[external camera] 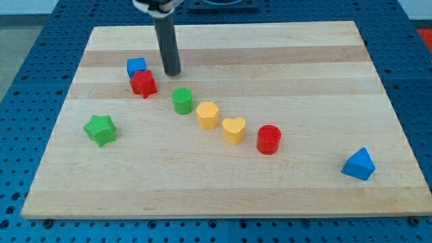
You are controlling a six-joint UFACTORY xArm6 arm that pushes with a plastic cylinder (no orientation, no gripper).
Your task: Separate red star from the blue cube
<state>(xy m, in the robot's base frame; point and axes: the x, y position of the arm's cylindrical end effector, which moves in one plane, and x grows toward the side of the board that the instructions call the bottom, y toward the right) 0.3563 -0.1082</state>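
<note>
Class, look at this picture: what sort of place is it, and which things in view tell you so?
Probably a robotics lab bench: a wooden board rests on a blue perforated table, small coloured blocks such as the red star and blue cube lie about, and my tip stands beside them.

No text, label, brand, number or sign can be read anywhere in this view: the wooden board, the coloured blocks on it and the dark rod all show plain, unmarked surfaces.
</note>
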